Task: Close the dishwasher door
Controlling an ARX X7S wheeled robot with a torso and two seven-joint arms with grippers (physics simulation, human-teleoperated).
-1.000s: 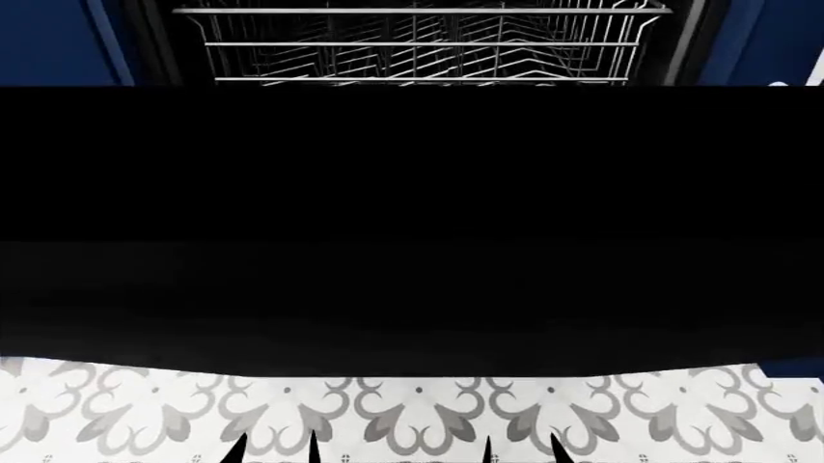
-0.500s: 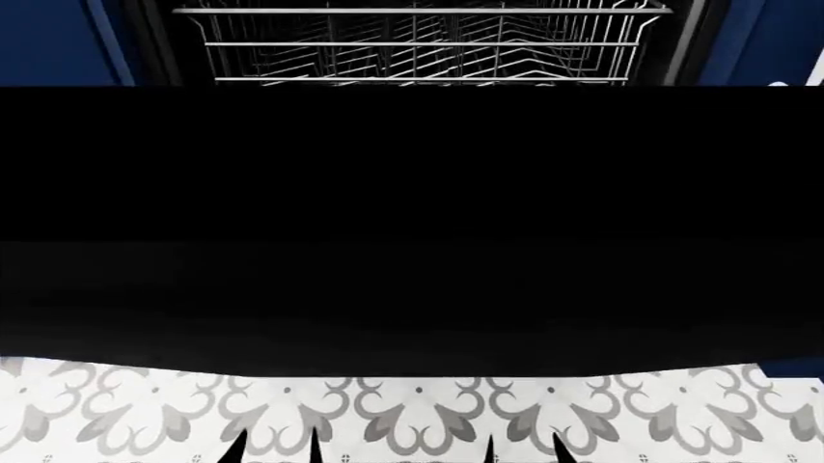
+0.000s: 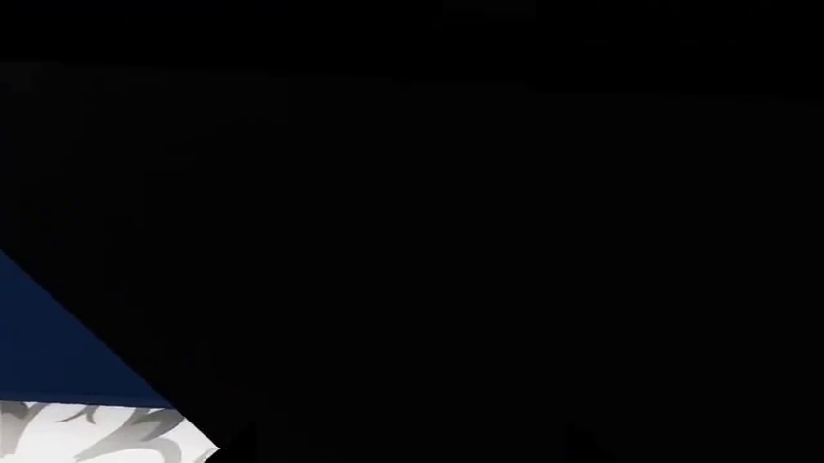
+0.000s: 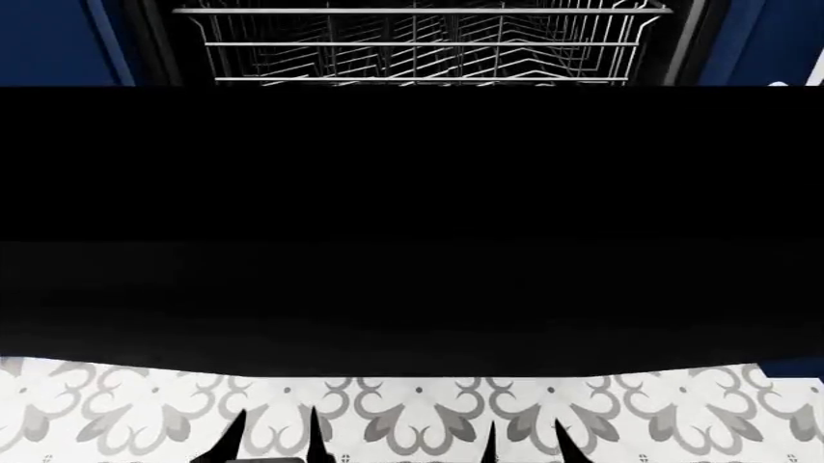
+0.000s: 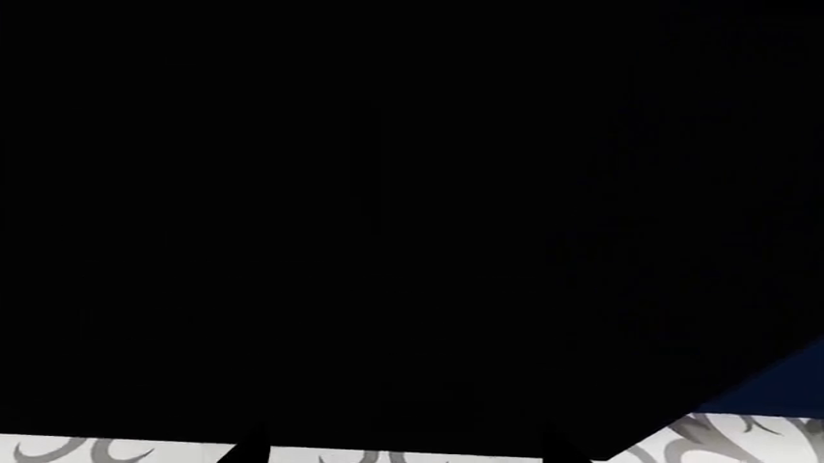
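- Dishwasher door [image 4: 412,222]: lowered flat, matte black face spanning the head view from left to right.
- Wire rack [image 4: 419,43]: visible at the far side, beyond the door.
- Left gripper [image 4: 273,442] and right gripper [image 4: 526,446]: jaws apart, tips over the patterned floor [image 4: 116,415] near the door's near edge.

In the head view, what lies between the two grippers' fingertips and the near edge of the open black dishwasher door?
Only bare patterned grey-and-white floor tile lies between the left gripper, the right gripper and the wide matte black dishwasher door; the head view shows it.
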